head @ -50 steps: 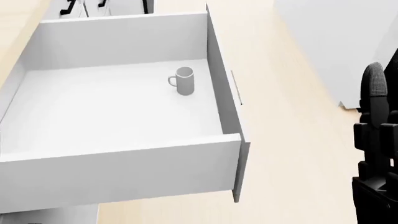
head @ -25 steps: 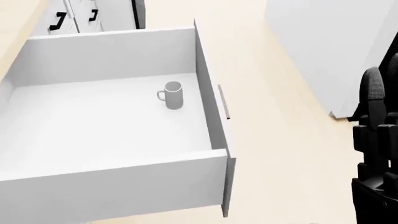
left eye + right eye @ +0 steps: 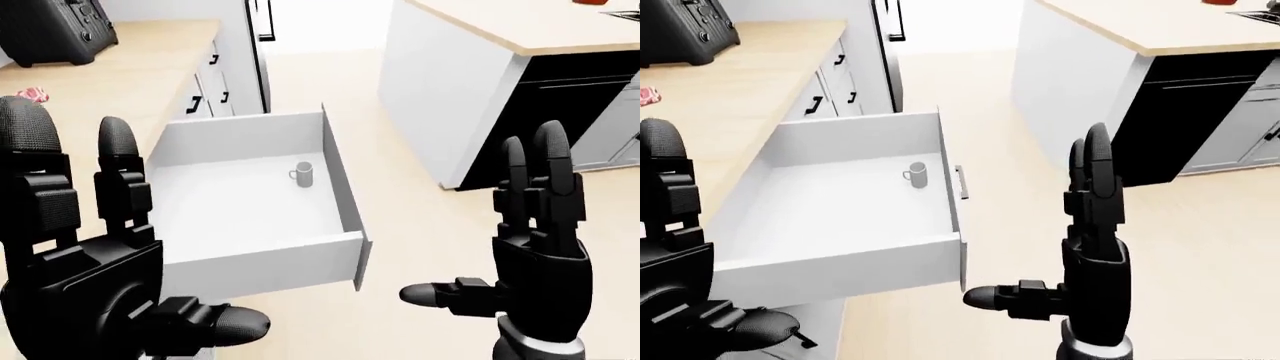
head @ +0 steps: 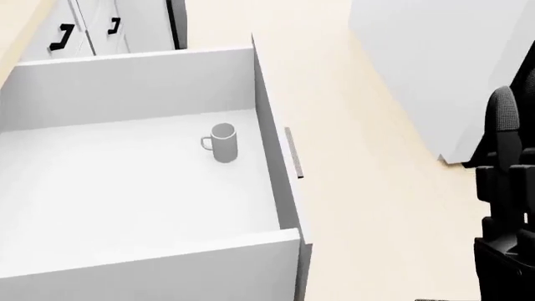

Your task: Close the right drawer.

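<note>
The right drawer (image 3: pixel 338 180) is a white box pulled far out from the cabinets on the left, and its front panel faces right. A thin handle (image 4: pixel 293 160) is mounted on that panel. One grey mug (image 3: pixel 304 175) stands upright inside, near the front panel. In the left-eye view my left hand (image 3: pixel 130 225) is raised at the lower left with fingers spread, open, over the drawer's near corner. My right hand (image 3: pixel 480 217) is raised at the lower right, open, thumb pointing left, to the right of the front panel and apart from it.
A wooden counter (image 3: pixel 120 82) with a black toaster (image 3: pixel 55 30) runs along the left above cabinets with black handles (image 3: pixel 213 58). A white island (image 3: pixel 450 90) with a dark appliance (image 3: pixel 570 112) stands on the right. Light wood floor (image 3: pixel 420 217) lies between them.
The whole head view has shifted: the drawer and mug slid down and left in the picture, so the camera moved. My right hand stays at the right edge.
</note>
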`<state>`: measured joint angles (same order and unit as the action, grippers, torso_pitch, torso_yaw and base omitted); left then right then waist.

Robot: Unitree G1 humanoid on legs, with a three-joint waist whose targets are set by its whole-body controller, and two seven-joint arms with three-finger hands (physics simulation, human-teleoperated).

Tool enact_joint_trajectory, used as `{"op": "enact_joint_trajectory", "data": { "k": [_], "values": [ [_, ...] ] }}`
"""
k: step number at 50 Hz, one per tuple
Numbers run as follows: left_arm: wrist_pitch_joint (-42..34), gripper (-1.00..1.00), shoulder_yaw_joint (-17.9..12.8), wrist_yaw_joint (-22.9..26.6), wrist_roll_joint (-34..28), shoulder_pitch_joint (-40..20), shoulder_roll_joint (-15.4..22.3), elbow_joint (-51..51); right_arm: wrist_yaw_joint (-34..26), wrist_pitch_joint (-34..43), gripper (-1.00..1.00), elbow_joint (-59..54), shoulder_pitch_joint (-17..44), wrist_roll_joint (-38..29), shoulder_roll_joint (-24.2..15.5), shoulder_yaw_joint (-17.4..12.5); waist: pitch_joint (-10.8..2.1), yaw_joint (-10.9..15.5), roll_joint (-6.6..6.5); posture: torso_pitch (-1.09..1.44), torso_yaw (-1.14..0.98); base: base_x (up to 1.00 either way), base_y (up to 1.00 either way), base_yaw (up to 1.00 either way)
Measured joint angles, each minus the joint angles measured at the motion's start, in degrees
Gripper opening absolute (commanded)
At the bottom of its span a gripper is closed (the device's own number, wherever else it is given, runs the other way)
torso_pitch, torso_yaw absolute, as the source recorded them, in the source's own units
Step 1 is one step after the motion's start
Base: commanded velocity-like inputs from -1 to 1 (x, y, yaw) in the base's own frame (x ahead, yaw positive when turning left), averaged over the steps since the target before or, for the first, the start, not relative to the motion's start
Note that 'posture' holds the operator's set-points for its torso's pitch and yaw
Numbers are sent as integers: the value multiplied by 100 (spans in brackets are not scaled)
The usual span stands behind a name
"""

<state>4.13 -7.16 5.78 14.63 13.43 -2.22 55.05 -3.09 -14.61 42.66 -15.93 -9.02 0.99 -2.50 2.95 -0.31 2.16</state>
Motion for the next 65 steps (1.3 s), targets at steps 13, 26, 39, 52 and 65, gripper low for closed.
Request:
{"op": "enact_joint_trajectory", "data": {
  "k": [13,26,39,52,65],
  "values": [
    [34,100,-67,-54,-2,18,24,-8,-49,17,100,-94,20,-25,11,108,1,128,-515,0,0,14,0,0],
    [9,100,-25,-12,16,-10,13,-28,-6,46,100,-53,48,89,0,22,-126,104,-183,0,0,0,0,0],
    [76,100,-1,-1,12,15,13,-51,-71,568,100,19,490,111,-65,-284,-181,54,-188,0,0,0,0,0],
    [87,100,25,-24,-21,21,25,-7,-262,1183,100,-2333,2659,140,-965,-935,-163,58,-133,0,0,0,0,0],
    [100,100,16,-19,-18,10,27,-56,292,-1273,100,-8343,4114,183,-1392,-625,-144,49,-144,0,0,0,0,0]
  ]
}}
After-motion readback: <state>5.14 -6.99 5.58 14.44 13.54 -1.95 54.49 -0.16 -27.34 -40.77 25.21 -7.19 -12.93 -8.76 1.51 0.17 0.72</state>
